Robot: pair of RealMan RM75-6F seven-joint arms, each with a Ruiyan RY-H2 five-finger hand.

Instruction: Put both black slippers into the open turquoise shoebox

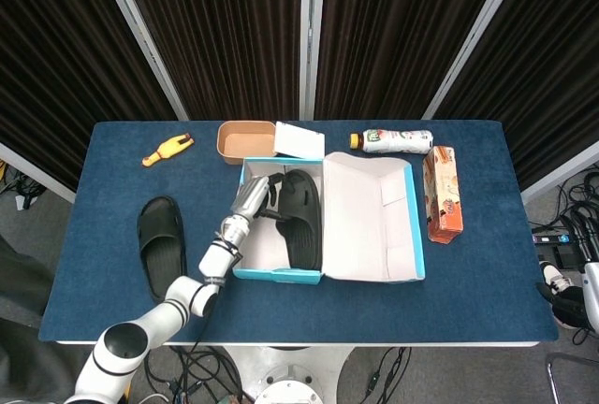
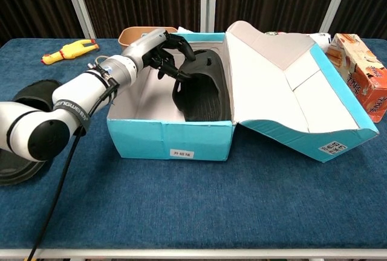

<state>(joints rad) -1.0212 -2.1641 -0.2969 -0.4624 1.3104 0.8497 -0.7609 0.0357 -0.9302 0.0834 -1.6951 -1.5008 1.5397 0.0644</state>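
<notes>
The open turquoise shoebox (image 1: pixel 279 276) (image 2: pixel 169 139) stands mid-table with its lid (image 1: pixel 374 217) (image 2: pixel 284 80) folded out to the right. One black slipper (image 1: pixel 301 217) (image 2: pixel 202 89) lies inside the box along its right wall. My left hand (image 1: pixel 255 196) (image 2: pixel 162 49) reaches into the box from the left and grips that slipper's strap. The second black slipper (image 1: pixel 161 243) (image 2: pixel 18 122) lies flat on the blue table, left of the box. My right hand is visible at the right edge of the head view.
A yellow rubber toy (image 1: pixel 167 150) (image 2: pixel 66 49) and a tan bowl (image 1: pixel 245 139) sit behind the box, with a white card (image 1: pixel 299 139) beside the bowl. A drink bottle (image 1: pixel 393 140) and an orange carton (image 1: pixel 442 194) (image 2: pixel 363 74) lie at the right.
</notes>
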